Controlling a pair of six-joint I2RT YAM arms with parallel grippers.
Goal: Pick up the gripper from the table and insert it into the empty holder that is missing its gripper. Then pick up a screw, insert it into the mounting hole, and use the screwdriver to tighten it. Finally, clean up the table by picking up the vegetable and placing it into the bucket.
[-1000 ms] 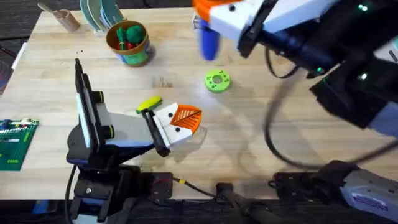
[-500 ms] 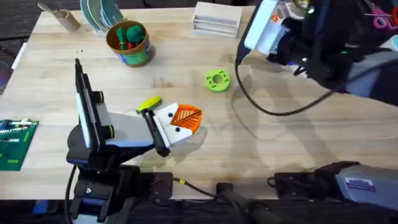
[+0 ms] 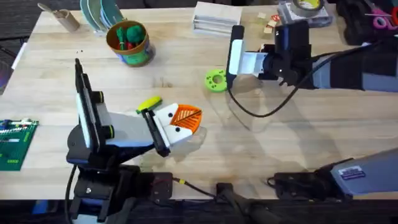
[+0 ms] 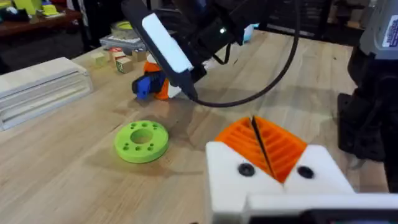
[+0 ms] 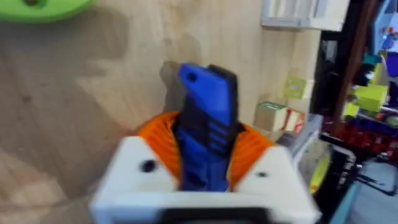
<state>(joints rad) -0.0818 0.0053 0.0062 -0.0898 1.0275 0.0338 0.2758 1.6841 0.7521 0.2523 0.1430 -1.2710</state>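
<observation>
Landmark: everything is placed from the flat green disc point(image 3: 216, 80) with holes on the table point(image 3: 273, 155).
Screwdriver point(image 5: 205, 124): it is held in the right gripper point(image 5: 205, 163), just beyond the green disc and close above the wood.
Right gripper: its orange pads point(image 5: 252, 149) are pinched on the blue body, one on each side.
How the screwdriver handles: it is judged to be hard, smooth and a bit slippery. It should be held around the thick blue body, not by the thin tip.
Left gripper point(image 4: 264, 149): its two orange pads point(image 4: 283, 146) are pressed together with nothing between them. It is near the disc, on the side toward the robot.
Vegetable point(image 3: 149, 102): the yellow toy lies beside the left gripper, well apart from the disc. It looks light and is best taken across its middle.
Bucket point(image 3: 127, 42): it stands well apart from the disc, toward the table's far left corner.
</observation>
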